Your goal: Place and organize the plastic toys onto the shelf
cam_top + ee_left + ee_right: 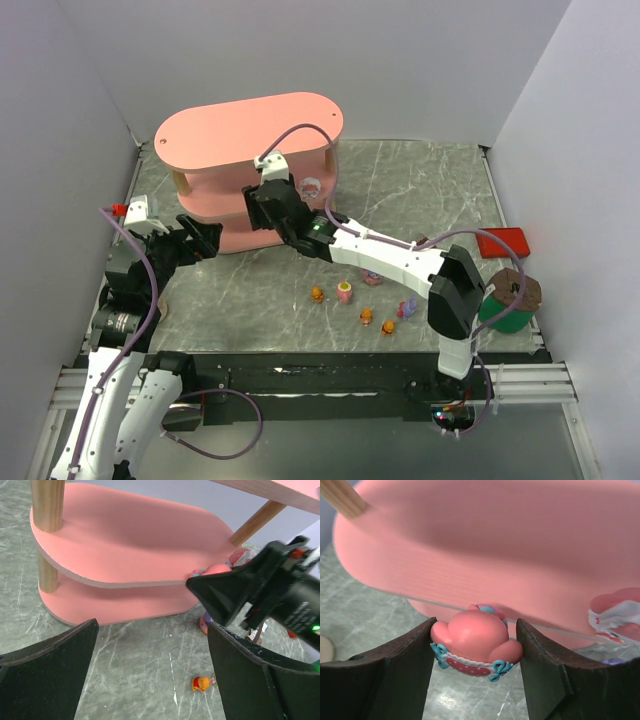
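Note:
The pink three-tier shelf (250, 130) stands at the back left. My right gripper (476, 652) is shut on a pink round toy (476, 637) with blue bows, held at the front edge of the shelf's middle tier (495, 540). Another pink-white toy (615, 615) sits on that tier to the right. On the table lie several toys, among them an orange bear (317, 294), a pink-white one (345, 291) and a purple one (407, 308). My left gripper (152, 665) hangs open over bare table in front of the shelf's left end, with nothing between its fingers.
A red flat box (501, 243) lies at the right edge. In front of it stands a green object with a brown top (510, 297). White walls close in on the left, back and right. The right arm (390, 255) stretches across the table's middle.

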Controlling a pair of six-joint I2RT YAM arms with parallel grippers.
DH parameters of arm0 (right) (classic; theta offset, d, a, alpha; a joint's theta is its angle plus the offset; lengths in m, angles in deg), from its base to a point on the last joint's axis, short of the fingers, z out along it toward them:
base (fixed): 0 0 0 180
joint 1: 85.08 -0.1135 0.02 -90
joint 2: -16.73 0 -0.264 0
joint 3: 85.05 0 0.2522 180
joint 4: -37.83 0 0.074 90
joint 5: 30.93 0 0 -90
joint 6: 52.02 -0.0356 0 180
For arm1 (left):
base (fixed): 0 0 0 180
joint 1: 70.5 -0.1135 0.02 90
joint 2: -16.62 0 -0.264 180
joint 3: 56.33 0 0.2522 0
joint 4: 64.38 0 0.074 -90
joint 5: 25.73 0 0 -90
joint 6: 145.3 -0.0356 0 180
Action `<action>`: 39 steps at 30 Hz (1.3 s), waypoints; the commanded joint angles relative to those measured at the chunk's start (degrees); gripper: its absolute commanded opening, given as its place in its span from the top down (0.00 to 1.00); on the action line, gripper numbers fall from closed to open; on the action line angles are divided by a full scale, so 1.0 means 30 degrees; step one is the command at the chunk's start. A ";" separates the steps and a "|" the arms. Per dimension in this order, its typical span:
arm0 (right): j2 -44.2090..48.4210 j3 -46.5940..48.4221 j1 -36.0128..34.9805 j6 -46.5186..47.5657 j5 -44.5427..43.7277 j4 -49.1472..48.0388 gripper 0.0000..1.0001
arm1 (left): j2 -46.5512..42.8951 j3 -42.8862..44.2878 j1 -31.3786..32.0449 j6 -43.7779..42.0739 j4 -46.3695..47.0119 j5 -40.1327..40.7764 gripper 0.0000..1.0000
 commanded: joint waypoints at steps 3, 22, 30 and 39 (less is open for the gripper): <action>-0.0805 0.1721 0.0085 0.0359 -0.0475 -0.0145 0.64 | -0.0138 0.0234 -0.0034 -0.0005 0.0203 0.0061 0.04; -0.2710 0.2925 0.0379 -0.0314 -0.1032 0.0002 0.57 | -0.0050 0.0234 -0.0034 -0.0035 0.0203 -0.0056 0.04; -0.2154 0.1344 0.0408 -0.0696 -0.2086 -0.1930 0.53 | 0.0009 0.0234 -0.0034 -0.0035 0.0232 -0.0115 0.04; -0.2153 -0.0062 0.0320 -0.0843 -0.3054 -0.3423 0.49 | 0.0067 0.0234 -0.0034 -0.0006 0.0203 -0.0115 0.04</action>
